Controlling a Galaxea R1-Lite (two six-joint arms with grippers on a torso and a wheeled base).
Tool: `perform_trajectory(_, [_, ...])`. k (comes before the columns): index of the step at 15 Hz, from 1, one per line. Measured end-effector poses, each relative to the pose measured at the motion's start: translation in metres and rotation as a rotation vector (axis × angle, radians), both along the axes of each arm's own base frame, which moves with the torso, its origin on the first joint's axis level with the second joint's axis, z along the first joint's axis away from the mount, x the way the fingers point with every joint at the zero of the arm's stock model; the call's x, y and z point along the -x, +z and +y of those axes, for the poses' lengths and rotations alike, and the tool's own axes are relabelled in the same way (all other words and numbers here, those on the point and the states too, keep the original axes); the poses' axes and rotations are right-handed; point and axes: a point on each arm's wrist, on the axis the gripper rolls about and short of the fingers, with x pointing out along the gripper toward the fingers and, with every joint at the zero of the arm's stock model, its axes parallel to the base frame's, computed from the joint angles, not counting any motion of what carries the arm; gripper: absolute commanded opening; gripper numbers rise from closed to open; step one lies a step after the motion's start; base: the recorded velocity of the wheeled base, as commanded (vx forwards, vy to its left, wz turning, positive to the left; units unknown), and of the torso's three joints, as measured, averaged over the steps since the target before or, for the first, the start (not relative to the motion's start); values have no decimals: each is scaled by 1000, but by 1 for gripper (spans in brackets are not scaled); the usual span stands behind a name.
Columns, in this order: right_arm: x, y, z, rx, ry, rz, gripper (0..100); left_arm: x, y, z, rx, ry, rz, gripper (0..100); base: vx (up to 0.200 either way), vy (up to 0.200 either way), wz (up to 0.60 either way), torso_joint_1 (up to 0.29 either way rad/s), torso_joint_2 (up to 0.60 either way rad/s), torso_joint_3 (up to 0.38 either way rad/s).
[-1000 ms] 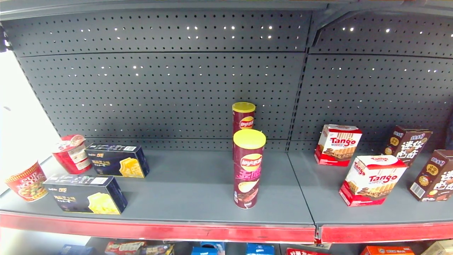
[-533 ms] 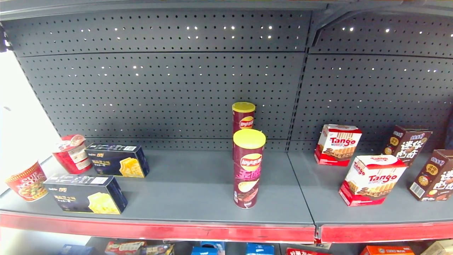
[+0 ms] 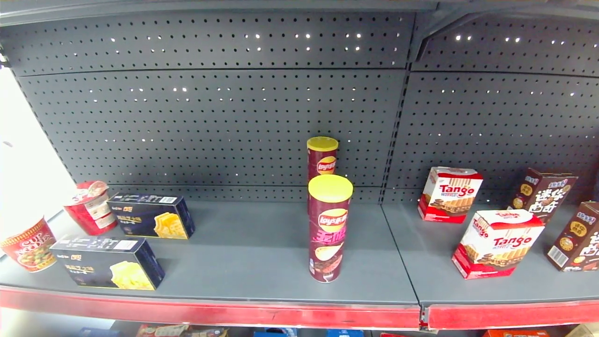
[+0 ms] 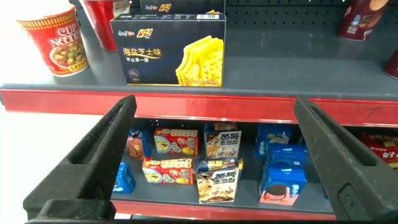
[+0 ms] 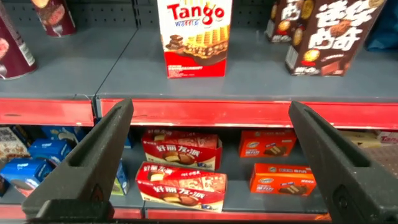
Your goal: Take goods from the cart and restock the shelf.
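- Grey metal shelf (image 3: 262, 252) with a red front lip (image 3: 210, 312) and a dark pegboard panel (image 3: 210, 117) behind it; the goods stand on its deck.
- Near the middle, a front chip can (image 3: 329, 229), maroon with a yellow lid, stands upright. The rear chip can (image 3: 322, 159) is straight behind it, close to the pegboard panel.
- At the left end, a front noodle cup (image 3: 28, 245) sits by the lip, with a rear noodle cup (image 3: 91, 208) farther back.
- Just beside each cup lies a dark blue box: the front blue box (image 3: 110, 262) and the rear blue box (image 3: 149, 216).
- On the right bay, a front wafer box (image 3: 496, 243) stands at an angle, and a rear wafer box (image 3: 450, 194) is behind it.
- Past those, toward the right end, are a front brown box (image 3: 578, 236) and a rear brown box (image 3: 540, 194).
- The left gripper (image 4: 214, 106) hangs before the lip, below the front blue box. Its fingers are spread wide with nothing between them.
- The right gripper (image 5: 211, 106) hangs before the lip, below the front wafer box. Its fingers are likewise wide apart and empty.
- Beyond the fingers, the lower shelf (image 5: 239, 200) carries assorted snack boxes (image 4: 217, 180) and blue packs (image 4: 280, 180) on the left side. On the right side it holds red boxes (image 5: 181, 183) and orange boxes (image 5: 283, 179).
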Motion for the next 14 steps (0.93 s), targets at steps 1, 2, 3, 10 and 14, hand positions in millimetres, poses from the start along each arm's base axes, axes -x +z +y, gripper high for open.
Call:
perform_trajectory(1, [0, 0, 0, 0, 0, 0, 100, 0, 0, 0, -1, -1, 0, 100, 0, 0, 0, 0, 0, 0])
perform_trajectory(2, [0, 0, 0, 0, 0, 0, 100, 0, 0, 0, -1, -1, 0, 100, 0, 0, 0, 0, 0, 0])
perform_trajectory(3, [0, 0, 0, 0, 0, 0, 100, 0, 0, 0, 0, 0, 1, 100, 200, 0, 0, 2, 12, -2])
perform_trajectory(10, [0, 0, 0, 0, 0, 0, 100, 0, 0, 0, 1, 0, 1, 100, 29, 0, 0, 0, -1, 0])
perform_trajectory(14, [0, 0, 0, 0, 0, 0, 100, 0, 0, 0, 1, 0, 0, 100, 0, 0, 0, 0, 0, 0])
